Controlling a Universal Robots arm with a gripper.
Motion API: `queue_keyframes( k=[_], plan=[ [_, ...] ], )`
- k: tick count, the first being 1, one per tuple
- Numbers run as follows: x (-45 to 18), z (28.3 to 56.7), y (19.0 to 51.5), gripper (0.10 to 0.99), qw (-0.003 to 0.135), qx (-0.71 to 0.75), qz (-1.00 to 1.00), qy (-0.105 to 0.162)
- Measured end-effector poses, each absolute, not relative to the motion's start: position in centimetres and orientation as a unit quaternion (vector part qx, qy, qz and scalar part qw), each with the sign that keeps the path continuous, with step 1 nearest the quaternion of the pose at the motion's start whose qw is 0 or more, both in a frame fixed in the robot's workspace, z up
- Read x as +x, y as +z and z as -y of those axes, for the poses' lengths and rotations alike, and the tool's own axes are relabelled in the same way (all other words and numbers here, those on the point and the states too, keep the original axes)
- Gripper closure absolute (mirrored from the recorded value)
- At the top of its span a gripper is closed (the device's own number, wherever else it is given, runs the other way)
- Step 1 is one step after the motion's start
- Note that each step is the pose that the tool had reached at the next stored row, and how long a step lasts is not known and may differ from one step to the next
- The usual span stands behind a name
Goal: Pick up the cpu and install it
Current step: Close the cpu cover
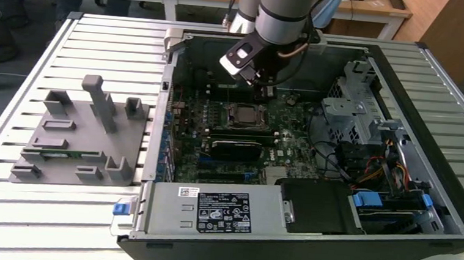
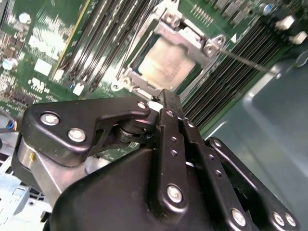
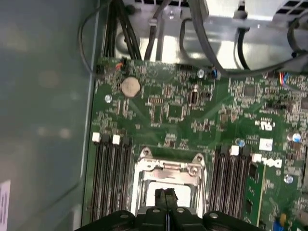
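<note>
The cpu [image 2: 168, 60] is a silvery-white square lying flat inside the metal socket frame [image 2: 211, 45] on the green motherboard [image 1: 294, 119]. In the exterior view the cpu [image 1: 245, 114] sits mid-board inside the open computer case. My gripper [image 1: 261, 90] hangs just above and behind the socket, its black fingers pressed together with nothing between them. In both wrist views the fingertips [image 2: 163, 96] point at the socket's near edge. The first wrist view has my gripper [image 3: 166, 193] covering part of the cpu [image 3: 153, 190] within the frame [image 3: 166, 166].
A grey fixture [image 1: 76, 137] holding a green memory stick [image 1: 63, 153] stands on the slatted table at the exterior view's left. Memory slots [image 3: 110, 178] flank the socket. Cables [image 1: 376, 171], a drive cage [image 1: 352, 111] and the case walls [image 1: 165, 101] surround the board.
</note>
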State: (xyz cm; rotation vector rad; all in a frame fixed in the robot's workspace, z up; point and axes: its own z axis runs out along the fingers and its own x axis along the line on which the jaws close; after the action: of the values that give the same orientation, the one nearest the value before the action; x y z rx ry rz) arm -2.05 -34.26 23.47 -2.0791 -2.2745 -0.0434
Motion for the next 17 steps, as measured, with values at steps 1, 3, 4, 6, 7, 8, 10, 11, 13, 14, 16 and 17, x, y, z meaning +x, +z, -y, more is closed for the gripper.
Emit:
queue_keyframes(
  k=[1,3,4,6,7,8,10,11,13,14,16,17],
  plan=[
    [-2.2,34.3,23.4,0.98,0.03,-0.674,0.738,-0.014],
    [-2.5,34.5,23.4,0.98,0.03,-0.674,0.738,-0.014],
    [-2.6,34.6,23.3,0.98,0.03,-0.674,0.738,-0.014],
    [-2.9,34.7,23.2,0.98,0.03,-0.674,0.738,-0.014],
    [-3.1,34.7,23.2,0.98,0.03,-0.674,0.738,-0.014],
    [-3.3,34.7,23.1,0.98,0.03,-0.674,0.738,-0.014],
    [-3.7,34.8,23.0,0.98,0.03,-0.674,0.738,-0.014],
    [-3.9,34.8,23.0,0.98,0.03,-0.674,0.738,-0.014],
    [-4.3,34.8,22.8,0.98,0.03,-0.674,0.738,-0.014],
    [-4.5,34.8,22.8,0.98,0.03,-0.674,0.738,-0.014],
    [-5.0,34.8,22.6,0.98,0.03,-0.674,0.738,-0.014],
    [-5.2,34.8,22.6,0.98,0.03,-0.674,0.738,-0.014]
  ],
)
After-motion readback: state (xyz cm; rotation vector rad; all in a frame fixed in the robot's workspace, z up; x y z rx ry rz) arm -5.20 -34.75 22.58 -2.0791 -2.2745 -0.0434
